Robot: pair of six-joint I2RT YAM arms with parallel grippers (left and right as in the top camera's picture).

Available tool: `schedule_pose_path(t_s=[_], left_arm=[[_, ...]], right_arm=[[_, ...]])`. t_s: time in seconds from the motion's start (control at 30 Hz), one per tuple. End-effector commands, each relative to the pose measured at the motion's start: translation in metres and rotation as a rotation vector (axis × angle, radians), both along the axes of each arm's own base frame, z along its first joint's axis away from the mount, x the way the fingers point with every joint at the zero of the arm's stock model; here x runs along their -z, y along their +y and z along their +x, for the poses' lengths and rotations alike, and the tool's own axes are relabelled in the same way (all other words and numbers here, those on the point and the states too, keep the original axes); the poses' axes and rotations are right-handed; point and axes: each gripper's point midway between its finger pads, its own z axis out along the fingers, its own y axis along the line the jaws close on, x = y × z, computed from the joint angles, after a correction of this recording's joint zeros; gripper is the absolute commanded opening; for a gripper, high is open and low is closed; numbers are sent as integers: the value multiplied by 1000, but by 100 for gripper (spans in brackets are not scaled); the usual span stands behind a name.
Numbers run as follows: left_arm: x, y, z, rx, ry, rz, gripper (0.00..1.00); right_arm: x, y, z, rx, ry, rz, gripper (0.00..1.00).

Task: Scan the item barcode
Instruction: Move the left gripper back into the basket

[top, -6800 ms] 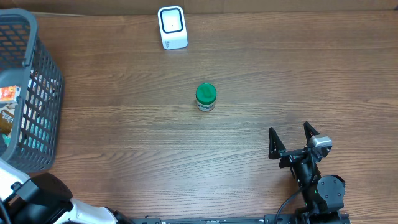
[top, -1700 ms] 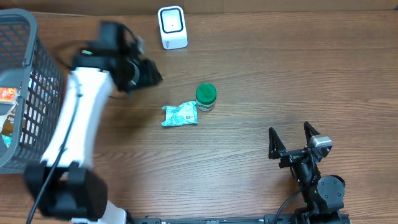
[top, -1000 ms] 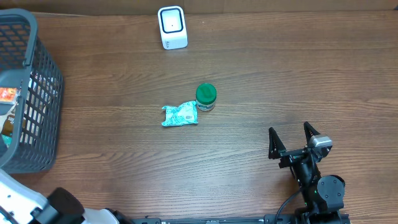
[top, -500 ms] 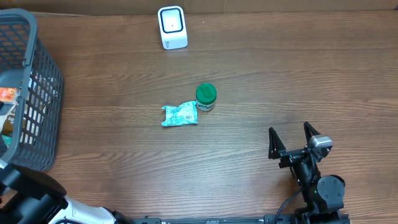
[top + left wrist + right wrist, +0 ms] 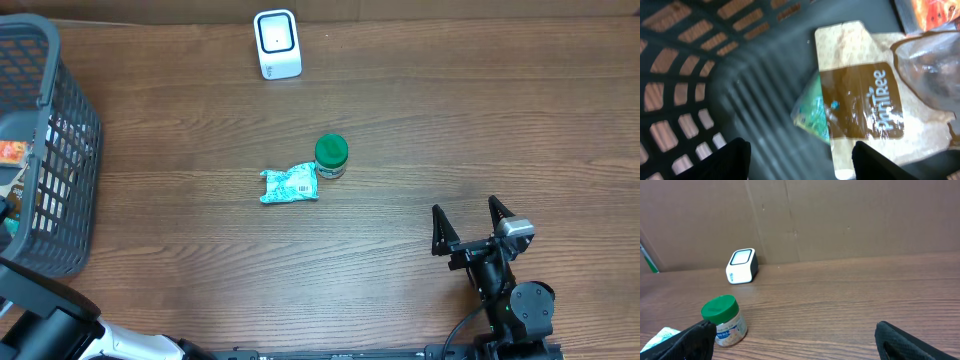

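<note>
Reaching into the left basket (image 5: 72, 190), your left jaws hang spread and empty over a tan pouch (image 5: 860, 95) and teal packet (image 5: 812, 107). Centre them on the pouch edge before closing, then head for the far scanner (image 5: 277, 44); right jaws rest open.

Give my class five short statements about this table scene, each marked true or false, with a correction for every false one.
1. The green-lidded jar stands upright on the table. True.
2. The white scanner sits inside the basket. False: it stands on the table, well apart from the basket.
3. The right gripper is shut on the jar. False: it is open, empty and apart from the jar.
4. A teal packet lies right beside the jar. True.
5. A beige-and-brown packet lies in the basket. True.
</note>
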Motion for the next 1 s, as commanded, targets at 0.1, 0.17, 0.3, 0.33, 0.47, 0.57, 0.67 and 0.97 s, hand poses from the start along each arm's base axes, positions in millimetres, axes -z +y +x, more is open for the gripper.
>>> schedule_pose_path(t_s=[0.1, 0.17, 0.3, 0.33, 0.47, 0.57, 0.67, 0.97], left_arm=[[29, 3, -6, 29, 76, -15, 69], [39, 2, -6, 32, 90, -35, 68], [57, -1, -8, 35, 118, -74, 68], [62, -1, -8, 36, 125, -83, 68], [73, 1, -6, 50, 134, -87, 68], [76, 5, -1, 61, 120, -78, 68], [79, 5, 9, 106, 85, -79, 70], [107, -3, 20, 181, 74, -141, 71]], right_arm=[[2, -1, 0, 2, -4, 3, 100], [2, -1, 0, 2, -4, 3, 100], [2, -1, 0, 2, -4, 3, 100], [2, -1, 0, 2, -4, 3, 100], [2, -1, 0, 2, -4, 3, 100], [2, -1, 0, 2, -4, 3, 100], [2, -1, 0, 2, -4, 3, 100], [2, -1, 0, 2, -4, 3, 100]])
